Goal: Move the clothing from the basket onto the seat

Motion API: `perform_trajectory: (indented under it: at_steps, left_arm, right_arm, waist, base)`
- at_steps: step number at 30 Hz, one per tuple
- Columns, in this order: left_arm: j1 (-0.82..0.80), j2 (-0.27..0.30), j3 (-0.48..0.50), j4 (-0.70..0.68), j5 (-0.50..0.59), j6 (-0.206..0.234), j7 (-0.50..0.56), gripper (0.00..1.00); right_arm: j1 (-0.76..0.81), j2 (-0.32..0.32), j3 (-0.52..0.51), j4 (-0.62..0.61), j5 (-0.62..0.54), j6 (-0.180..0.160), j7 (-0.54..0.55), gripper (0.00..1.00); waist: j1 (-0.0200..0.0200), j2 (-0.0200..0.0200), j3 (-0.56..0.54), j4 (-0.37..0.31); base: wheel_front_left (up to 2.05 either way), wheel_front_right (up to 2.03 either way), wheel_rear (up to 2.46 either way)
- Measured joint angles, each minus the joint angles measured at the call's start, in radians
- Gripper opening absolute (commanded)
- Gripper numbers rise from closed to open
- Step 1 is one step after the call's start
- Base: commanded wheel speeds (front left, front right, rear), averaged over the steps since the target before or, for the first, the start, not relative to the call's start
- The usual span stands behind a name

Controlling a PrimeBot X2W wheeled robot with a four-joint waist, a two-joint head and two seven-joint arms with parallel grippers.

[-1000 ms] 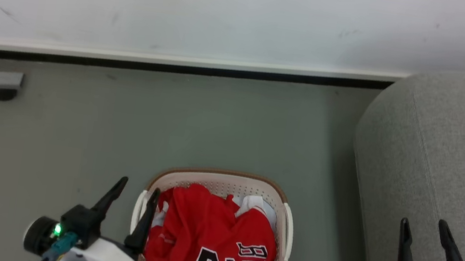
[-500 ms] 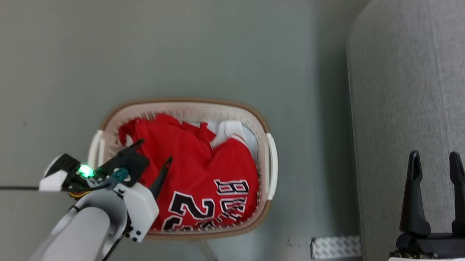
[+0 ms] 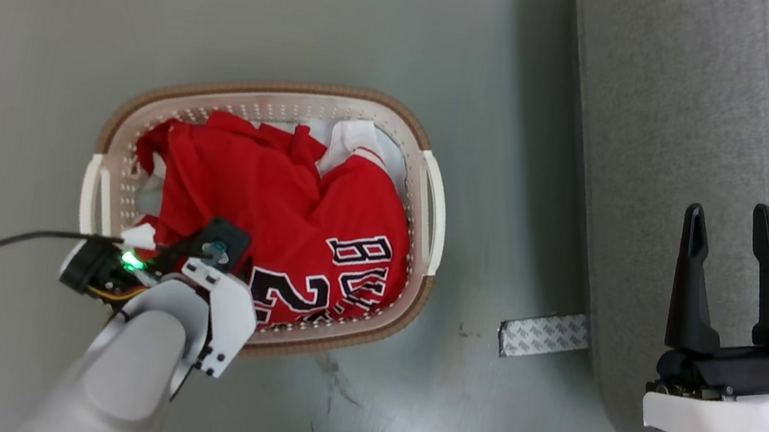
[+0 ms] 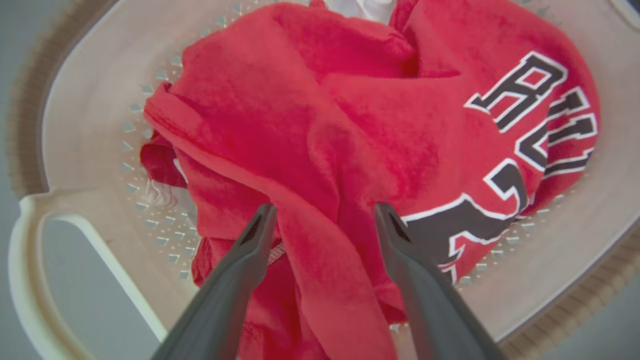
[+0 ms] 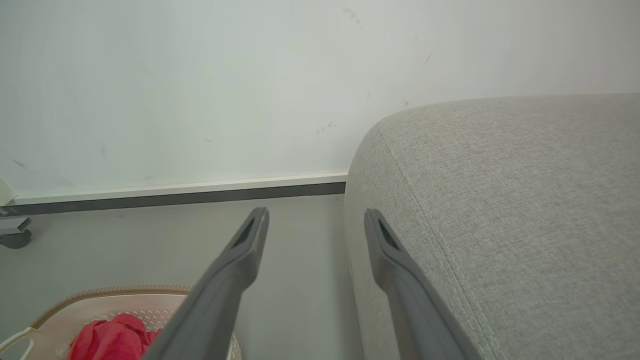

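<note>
Red jersey (image 3: 354,211) in the basket (image 3: 274,87) bears black, white-outlined capitals beginning "BU", the rest folded under, and a large number starting "2"; its second digit is unreadable.

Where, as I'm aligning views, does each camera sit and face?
Head view: on the head, facing down at basket, clothing and seat; shows left forearm, open right gripper.
Left wrist view: on the left wrist, facing down into the clothing; open left gripper shows.
Right wrist view: on the right wrist, facing wall and seat; right gripper shows.
Shared: all three show basket and clothing.
</note>
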Motion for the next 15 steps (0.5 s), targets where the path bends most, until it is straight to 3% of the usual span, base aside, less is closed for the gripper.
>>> perform_trajectory:
  at_steps: [12,13,14,15]
  left_arm:
    - [-0.117,0.009,-0.007,0.045,-0.009,0.001,-0.008,1.0]
    - [-0.122,0.01,-0.011,0.049,-0.012,-0.002,-0.015,0.49]
    - [-0.126,0.009,-0.012,0.052,-0.013,-0.004,-0.027,0.11]
    - [-0.13,0.007,-0.015,0.058,-0.015,-0.006,-0.034,0.0]
  right_arm:
    - [-0.054,0.0,0.021,-0.032,-0.002,0.0,0.0,1.0]
    - [-0.055,0.0,0.021,-0.032,-0.005,0.0,0.0,1.0]
    - [-0.056,0.0,0.02,-0.032,-0.007,0.0,0.0,1.0]
    - [-0.056,0.0,0.018,-0.031,-0.008,0.0,0.0,1.0]
  waist:
    - [0.0,0.0,0.149,-0.01]
    - [0.0,0.0,0.159,-0.011]
    - [0.0,0.0,0.165,-0.012]
    - [0.0,0.0,0.169,-0.011]
  base:
    - [0.0,0.0,0.0]
    - [0.0,0.0,0.0]
    - [0.0,0.0,0.0]
    - [0.0,0.0,0.0]
